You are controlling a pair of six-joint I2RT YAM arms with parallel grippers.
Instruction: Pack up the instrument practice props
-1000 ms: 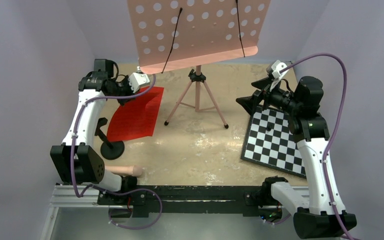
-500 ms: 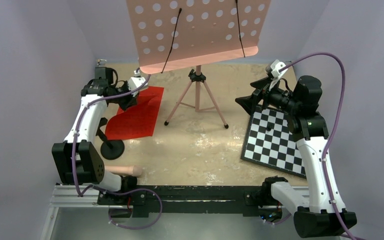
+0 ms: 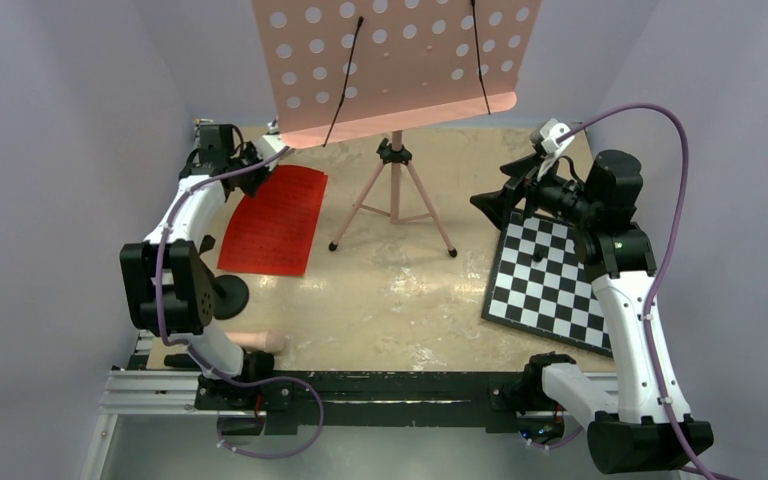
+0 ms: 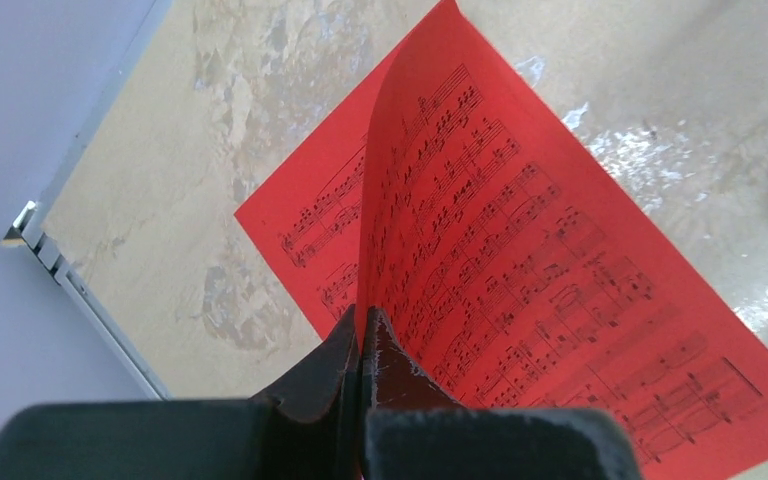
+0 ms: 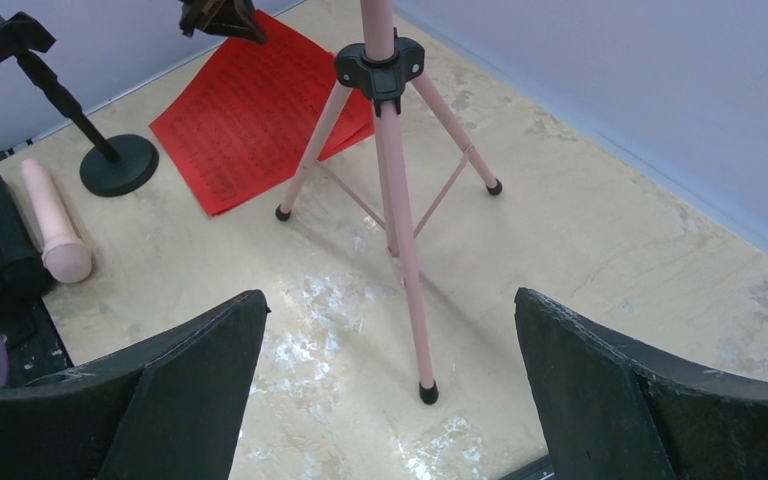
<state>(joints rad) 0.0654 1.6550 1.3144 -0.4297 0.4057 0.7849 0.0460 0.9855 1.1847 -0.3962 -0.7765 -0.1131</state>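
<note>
Top view — a pink music stand (image 3: 395, 65) with a flat desk punched with round holes stands on thin tripod legs at the back of the mottled beige table (image 3: 390, 300). The red sheets (image 3: 275, 220) lie left of the legs, and the left gripper (image 3: 253, 172) is at their far corner. A black post on a round base (image 3: 225, 293) stands by the sheets' near edge, with a smooth pink rod (image 3: 260, 342) lying nearer the arm bases. The right gripper (image 3: 495, 205) hangs at the far corner of the checkerboard (image 3: 550, 280), right of the legs.

Left wrist — the fingers are pinched together on the edge of the top sheet, which curls up off the one below. The paper is thin, with staves and notes printed black on red. No words are legible.

Right wrist — the fingers are spread wide and hold nothing. The tripod stands ahead of them, with a black hub and black feet. One foot is just beside the sheets' edge.
</note>
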